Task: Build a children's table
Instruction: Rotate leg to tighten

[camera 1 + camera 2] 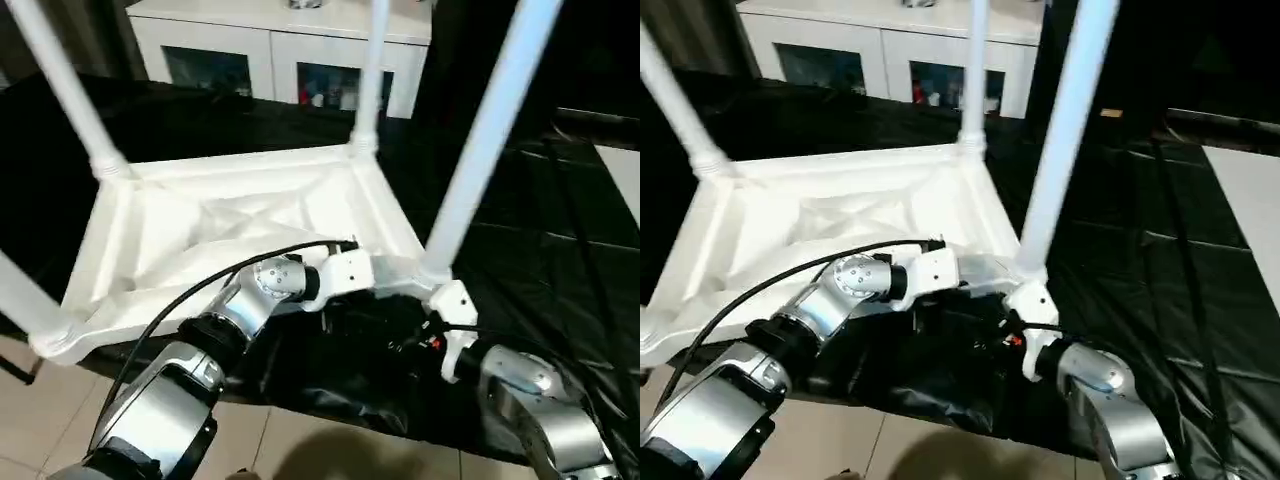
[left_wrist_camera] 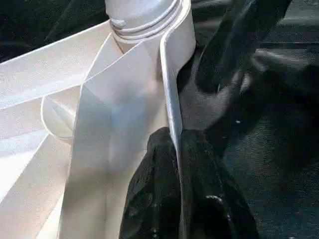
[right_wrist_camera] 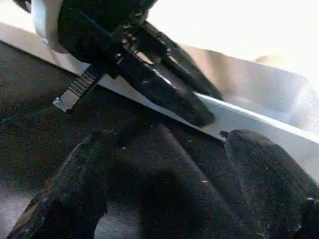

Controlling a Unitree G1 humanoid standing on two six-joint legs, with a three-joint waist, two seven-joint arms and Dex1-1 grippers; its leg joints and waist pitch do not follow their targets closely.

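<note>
The children's table lies upside down on black cloth: its white ribbed tabletop (image 1: 230, 230) faces up, with white legs (image 1: 490, 130) standing in the corner sockets. My left gripper (image 2: 174, 149) is shut on the tabletop's thin near rim (image 2: 172, 99), one black finger on each side, close to the near right corner socket (image 2: 144, 20). Just right of it, my right gripper (image 3: 169, 164) is open and low over the cloth beside that same corner, holding nothing. The left gripper's fingers (image 3: 164, 94) on the rim also show in the right wrist view.
A white cabinet (image 1: 280, 50) with dark glass doors stands behind the work surface. Black cloth (image 1: 540, 270) covers the surface and hangs over its near edge. Tiled floor (image 1: 40, 420) lies below. A pale surface (image 1: 625, 180) shows at the far right.
</note>
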